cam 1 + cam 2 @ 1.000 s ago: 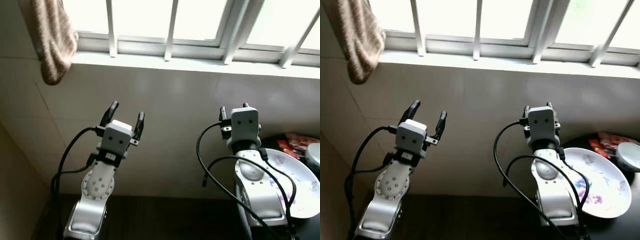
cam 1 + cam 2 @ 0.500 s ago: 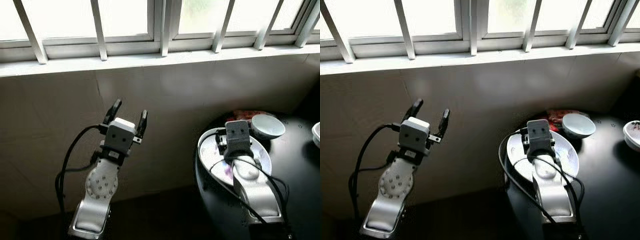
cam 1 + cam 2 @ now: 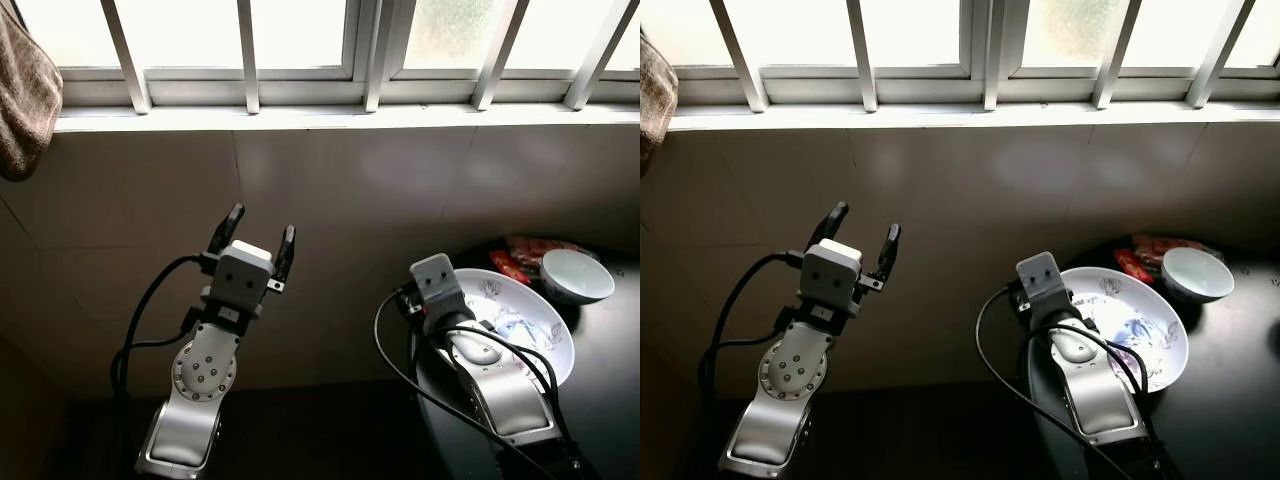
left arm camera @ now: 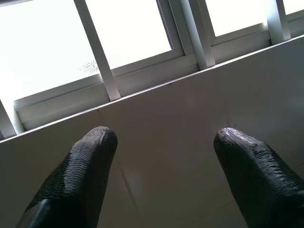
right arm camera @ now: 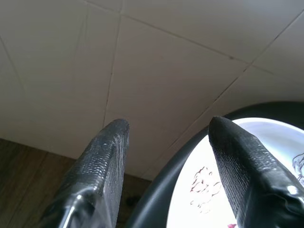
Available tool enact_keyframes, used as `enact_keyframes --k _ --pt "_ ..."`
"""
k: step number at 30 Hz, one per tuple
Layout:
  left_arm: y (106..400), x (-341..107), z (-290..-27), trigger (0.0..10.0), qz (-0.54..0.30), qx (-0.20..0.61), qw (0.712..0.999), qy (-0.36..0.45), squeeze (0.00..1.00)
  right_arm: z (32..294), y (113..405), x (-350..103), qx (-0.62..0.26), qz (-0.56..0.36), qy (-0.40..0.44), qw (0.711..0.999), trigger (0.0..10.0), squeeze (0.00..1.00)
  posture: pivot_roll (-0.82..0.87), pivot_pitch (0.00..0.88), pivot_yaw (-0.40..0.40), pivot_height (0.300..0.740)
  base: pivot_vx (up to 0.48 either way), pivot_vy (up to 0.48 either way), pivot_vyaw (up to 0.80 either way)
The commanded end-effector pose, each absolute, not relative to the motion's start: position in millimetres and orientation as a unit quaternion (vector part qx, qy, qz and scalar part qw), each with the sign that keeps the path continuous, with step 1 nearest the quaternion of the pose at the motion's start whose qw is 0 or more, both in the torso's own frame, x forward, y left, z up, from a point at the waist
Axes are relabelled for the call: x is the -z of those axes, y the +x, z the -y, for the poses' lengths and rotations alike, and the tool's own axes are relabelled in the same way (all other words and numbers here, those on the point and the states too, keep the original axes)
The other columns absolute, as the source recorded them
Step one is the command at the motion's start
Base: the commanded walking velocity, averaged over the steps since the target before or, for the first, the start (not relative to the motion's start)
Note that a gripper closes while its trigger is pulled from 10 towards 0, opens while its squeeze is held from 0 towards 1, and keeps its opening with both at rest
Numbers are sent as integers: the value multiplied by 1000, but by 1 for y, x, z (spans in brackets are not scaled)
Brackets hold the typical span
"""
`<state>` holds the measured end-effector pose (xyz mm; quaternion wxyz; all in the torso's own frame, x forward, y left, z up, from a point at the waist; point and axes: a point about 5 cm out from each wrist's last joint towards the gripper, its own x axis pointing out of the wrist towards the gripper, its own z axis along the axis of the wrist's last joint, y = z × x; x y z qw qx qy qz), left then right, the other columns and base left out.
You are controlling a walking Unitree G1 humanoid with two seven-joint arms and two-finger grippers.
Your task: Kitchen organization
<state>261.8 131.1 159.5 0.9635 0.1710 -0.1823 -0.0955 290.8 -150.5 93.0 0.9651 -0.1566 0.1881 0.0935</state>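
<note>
Looking down through the head views, the large patterned plate [image 3: 530,320] sits on the dark worktop [image 3: 610,400] to the right of the right gripper [image 5: 166,137], far nearer it than the left gripper [image 3: 256,232], raised toward the wall. Each wrist view shows fingers apart, empty; the right one frames the plate's near rim.

Two silver metal arms, each with a round screw-studded joint and a looping black cable. The boxy grey left end effector [image 3: 258,242] and the right end effector [image 5: 164,137] each carry two long black textured fingers [image 4: 83,171].
</note>
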Motion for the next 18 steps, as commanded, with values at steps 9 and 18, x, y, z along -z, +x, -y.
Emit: enact_keyframes --k 9,18 --pt "263 -159 -130 10000 179 96 964 173 0 153 287 -84 -99 -236 -135 957 10000 0 57 0 -68 740 0 0 0" --pt "263 -158 -130 10000 176 96 964 173 0 161 286 -85 -59 -243 -168 953 10000 0 52 0 -67 740 0 0 0"
